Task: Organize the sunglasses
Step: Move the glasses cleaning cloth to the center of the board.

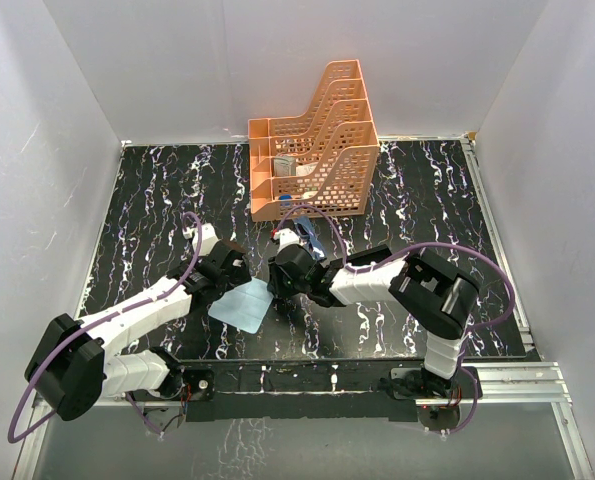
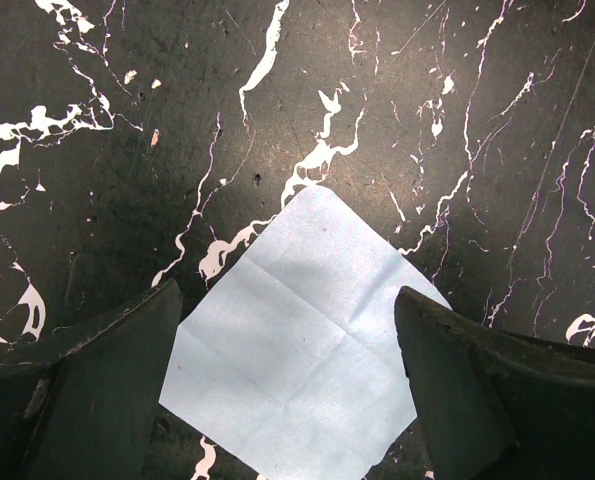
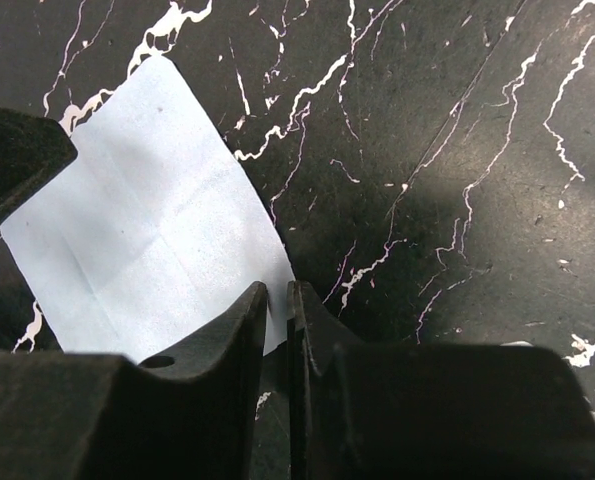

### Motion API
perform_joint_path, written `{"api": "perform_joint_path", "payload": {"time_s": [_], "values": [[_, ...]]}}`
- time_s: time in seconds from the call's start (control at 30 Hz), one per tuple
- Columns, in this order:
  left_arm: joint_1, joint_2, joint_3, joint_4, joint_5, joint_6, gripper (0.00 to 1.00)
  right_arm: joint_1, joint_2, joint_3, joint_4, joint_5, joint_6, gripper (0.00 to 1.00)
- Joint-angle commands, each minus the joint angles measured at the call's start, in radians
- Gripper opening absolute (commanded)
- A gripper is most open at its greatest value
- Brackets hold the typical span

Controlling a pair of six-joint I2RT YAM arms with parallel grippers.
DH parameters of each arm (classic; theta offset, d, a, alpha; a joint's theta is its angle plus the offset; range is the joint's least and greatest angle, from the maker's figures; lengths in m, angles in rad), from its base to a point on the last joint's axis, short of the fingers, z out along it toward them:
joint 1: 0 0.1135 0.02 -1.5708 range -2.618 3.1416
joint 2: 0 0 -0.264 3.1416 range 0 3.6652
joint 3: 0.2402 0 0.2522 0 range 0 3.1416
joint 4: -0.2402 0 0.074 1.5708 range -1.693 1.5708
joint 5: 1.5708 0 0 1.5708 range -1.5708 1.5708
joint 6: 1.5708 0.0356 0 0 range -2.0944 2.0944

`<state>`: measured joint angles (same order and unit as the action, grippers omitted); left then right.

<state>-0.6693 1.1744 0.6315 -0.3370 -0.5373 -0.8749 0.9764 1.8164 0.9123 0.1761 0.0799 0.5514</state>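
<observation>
A pale blue square cloth (image 1: 241,306) lies flat on the black marbled table (image 1: 417,200). My left gripper (image 1: 237,283) hovers over it, jaws wide open and empty; the cloth (image 2: 297,340) shows between its fingers. My right gripper (image 1: 274,291) is shut on the cloth's right edge (image 3: 147,240), which curls up between the fingertips (image 3: 260,300). A small thin blue-framed pair of sunglasses (image 1: 309,241) lies on the table just behind the right wrist, partly hidden by it.
An orange tiered file rack (image 1: 317,145) stands at the back centre, with a grey-white item (image 1: 287,168) in a lower tier. The two wrists are close together over the cloth. White walls enclose the table on three sides.
</observation>
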Motion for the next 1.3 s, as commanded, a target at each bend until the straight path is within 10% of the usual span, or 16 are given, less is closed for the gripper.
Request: {"api": "perform_joint_path", "payload": {"time_s": [0.0,1.27], "values": [[0.005,-0.024,0.0,-0.007,0.0,0.002,0.87,0.01,-0.016,-0.009,-0.062,0.017,-0.007,0.1],[0.005,0.134,0.03,0.216,0.131,0.155,0.87,-0.097,-0.264,-0.169,-0.175,0.014,-0.14,0.0]]}}
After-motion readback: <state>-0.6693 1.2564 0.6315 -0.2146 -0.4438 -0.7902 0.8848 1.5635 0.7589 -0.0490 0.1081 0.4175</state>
